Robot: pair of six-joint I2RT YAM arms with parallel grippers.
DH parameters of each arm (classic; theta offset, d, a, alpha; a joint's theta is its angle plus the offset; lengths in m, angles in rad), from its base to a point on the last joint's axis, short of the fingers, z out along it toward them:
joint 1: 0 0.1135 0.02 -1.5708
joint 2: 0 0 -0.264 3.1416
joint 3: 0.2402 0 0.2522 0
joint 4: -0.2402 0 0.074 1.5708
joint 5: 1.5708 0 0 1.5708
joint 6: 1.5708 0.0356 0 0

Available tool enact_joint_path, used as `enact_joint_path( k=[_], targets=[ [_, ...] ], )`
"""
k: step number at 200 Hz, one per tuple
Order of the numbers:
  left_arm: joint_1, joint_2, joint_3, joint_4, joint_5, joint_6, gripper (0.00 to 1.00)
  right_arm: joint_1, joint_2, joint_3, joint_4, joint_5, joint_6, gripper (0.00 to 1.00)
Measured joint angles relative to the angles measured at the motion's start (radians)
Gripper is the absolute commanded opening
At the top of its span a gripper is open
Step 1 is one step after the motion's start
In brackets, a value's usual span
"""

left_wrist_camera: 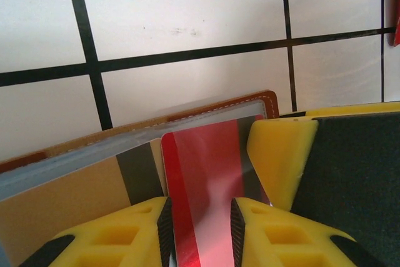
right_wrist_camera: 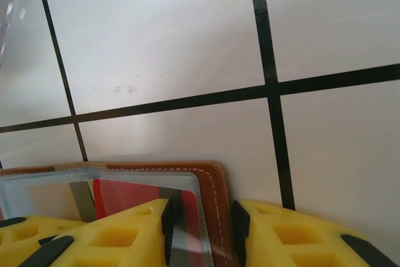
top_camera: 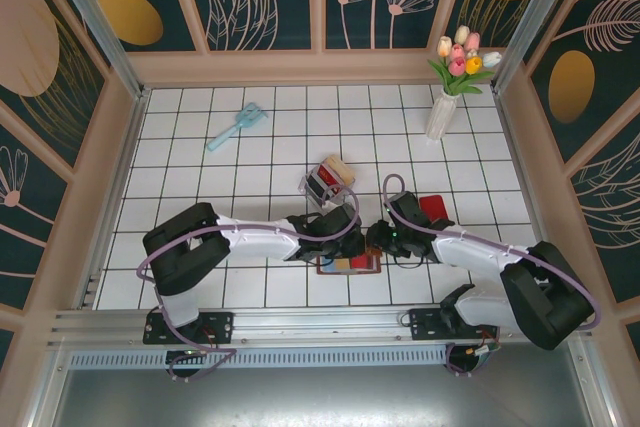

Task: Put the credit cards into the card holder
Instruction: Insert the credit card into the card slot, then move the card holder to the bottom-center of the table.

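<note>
The brown leather card holder (top_camera: 345, 265) lies open on the tiled table between both arms. My left gripper (top_camera: 335, 237) (left_wrist_camera: 200, 211) is part open around a red credit card (left_wrist_camera: 203, 167), whose far end lies over the holder's clear sleeve near its stitched brown edge (left_wrist_camera: 219, 107). A tan card with a dark stripe (left_wrist_camera: 62, 198) sits in the sleeve beside it. My right gripper (top_camera: 378, 237) (right_wrist_camera: 203, 214) is part open around the card holder's brown corner (right_wrist_camera: 215, 192), one pad on each side. The red card (right_wrist_camera: 122, 193) shows behind the sleeve there.
A clear plastic tray (top_camera: 322, 185) with red and tan cards stands just beyond the grippers. A flat red item (top_camera: 433, 209) lies by the right arm. A pale blue brush (top_camera: 237, 127) lies at the far left, and a white vase of tulips (top_camera: 441, 112) stands at the far right.
</note>
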Motion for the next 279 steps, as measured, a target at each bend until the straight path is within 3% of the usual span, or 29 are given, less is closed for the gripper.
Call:
enact_joint_path(
  k=[75, 120, 165, 211, 249, 279],
  targets=[
    [0.006, 0.0, -0.024, 0.049, 0.052, -0.006, 0.39, -0.001, -0.017, -0.01, 0.003, 0.004, 0.007, 0.34],
    [-0.002, -0.071, -0.069, 0.026, -0.039, -0.033, 0.47, 0.0, -0.033, -0.009, -0.008, 0.018, 0.013, 0.34],
    [0.01, -0.13, -0.135, -0.003, -0.091, -0.05, 0.45, 0.002, -0.048, 0.027, -0.073, 0.056, 0.005, 0.36],
    [0.011, -0.21, -0.183, 0.008, -0.132, -0.058, 0.45, 0.01, -0.19, 0.064, -0.072, 0.024, 0.002, 0.15],
    [0.016, -0.351, -0.239, 0.012, -0.216, -0.084, 0.46, 0.092, -0.145, 0.086, -0.044, -0.006, 0.013, 0.12],
    [0.051, -0.397, -0.305, 0.025, -0.24, -0.116, 0.49, 0.189, -0.013, 0.163, -0.051, 0.003, 0.012, 0.11]
  ],
)
